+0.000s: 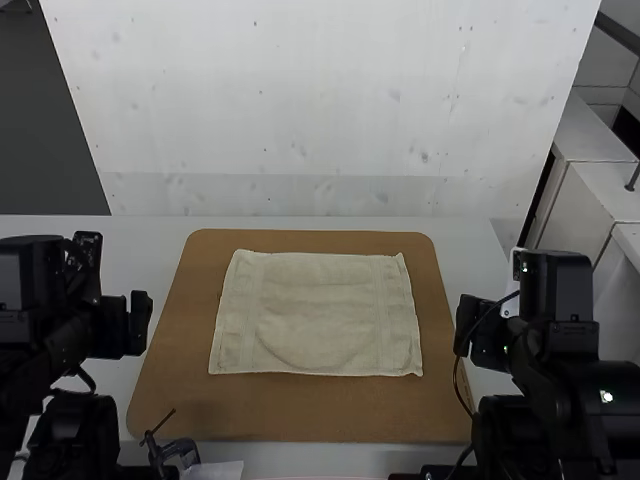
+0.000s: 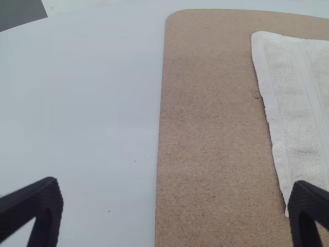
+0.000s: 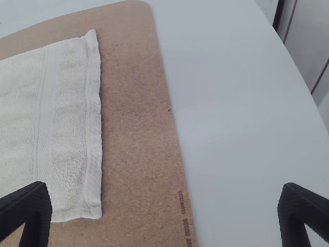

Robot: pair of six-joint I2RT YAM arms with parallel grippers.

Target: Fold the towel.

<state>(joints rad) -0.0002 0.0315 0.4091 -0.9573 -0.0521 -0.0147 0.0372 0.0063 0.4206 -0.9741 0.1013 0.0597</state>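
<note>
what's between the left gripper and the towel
In the high view, a bare stretch: a sliver of white table, then brown board up to the towel.

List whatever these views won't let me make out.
- High view: the board's middle, hidden by the towel.
- Left wrist view: the towel's far side, cut off by the edge; a bit of it behind the left claw's finger.
- Right wrist view: the board's print, too small to read.

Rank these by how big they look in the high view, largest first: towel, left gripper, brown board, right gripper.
1. Brown board, reaching past the towel on every side
2. Towel
3. Left gripper and right gripper, too alike to rank
</note>
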